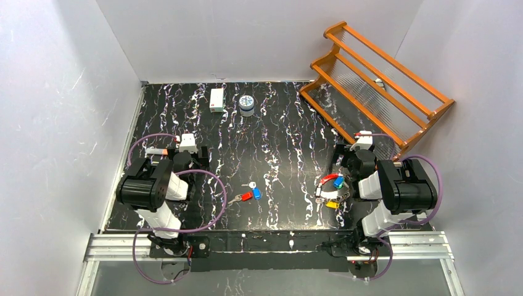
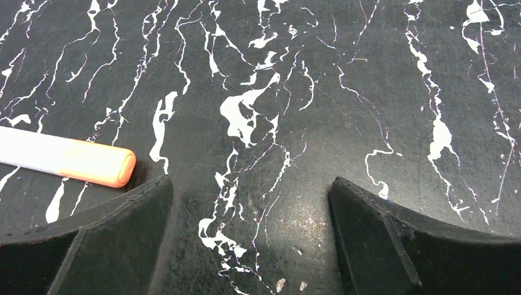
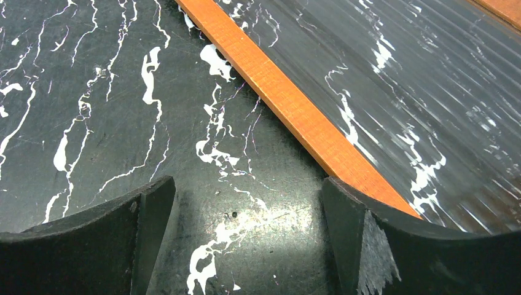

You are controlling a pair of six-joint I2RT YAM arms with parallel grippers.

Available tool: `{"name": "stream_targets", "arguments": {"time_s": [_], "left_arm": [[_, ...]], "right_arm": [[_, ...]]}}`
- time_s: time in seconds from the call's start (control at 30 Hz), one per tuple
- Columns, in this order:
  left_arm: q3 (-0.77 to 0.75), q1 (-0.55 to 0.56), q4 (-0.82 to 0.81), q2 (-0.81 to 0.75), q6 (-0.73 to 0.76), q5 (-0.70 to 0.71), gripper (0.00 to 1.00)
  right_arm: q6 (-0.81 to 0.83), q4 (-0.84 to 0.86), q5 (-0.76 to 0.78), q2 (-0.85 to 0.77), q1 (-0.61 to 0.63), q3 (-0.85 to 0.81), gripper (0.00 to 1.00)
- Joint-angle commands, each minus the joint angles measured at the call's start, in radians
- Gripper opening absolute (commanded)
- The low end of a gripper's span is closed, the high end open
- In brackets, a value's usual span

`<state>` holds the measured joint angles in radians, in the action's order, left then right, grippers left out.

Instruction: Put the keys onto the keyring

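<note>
Two small silver keys [image 1: 247, 193], one capped red and one blue, lie loose, seen from above, on the black white-veined tabletop [image 1: 277, 142], left of the thin silver keyring [image 1: 330, 190] with its fanned coloured bunch, parked by the right arm [image 1: 395, 191], likely for easy reach. The left wrist shows the left gripper [image 2: 249, 190] spread and empty, far left of the keyring, beside a white orange-capped marker [image 2: 67, 161]. The right wrist shows the right gripper [image 3: 246, 190] equally spread, empty, just beyond the keyring near an orange wooden rack rail [image 3: 289, 104].
</note>
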<state>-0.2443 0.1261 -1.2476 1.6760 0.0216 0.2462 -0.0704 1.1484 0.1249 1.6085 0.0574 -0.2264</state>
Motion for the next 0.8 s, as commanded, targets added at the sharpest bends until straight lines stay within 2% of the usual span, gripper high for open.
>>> {"name": "stream_targets", "arguments": {"time_s": [0.0,0.7,0.77], "left_arm": [[-0.012,-0.006,0.002,-0.002,-0.003,0.004,0.98],[-0.011,-0.006,-0.002,-0.007,-0.002,0.009,0.98],[-0.034,-0.006,0.068,-0.061,0.004,0.008,0.98]], "right_arm": [[0.022,0.066,0.025,-0.011,-0.006,-0.025,0.99],[0.022,0.066,0.025,-0.011,-0.007,-0.025,0.99],[0.022,0.066,0.026,-0.011,-0.007,-0.025,0.99]]}}
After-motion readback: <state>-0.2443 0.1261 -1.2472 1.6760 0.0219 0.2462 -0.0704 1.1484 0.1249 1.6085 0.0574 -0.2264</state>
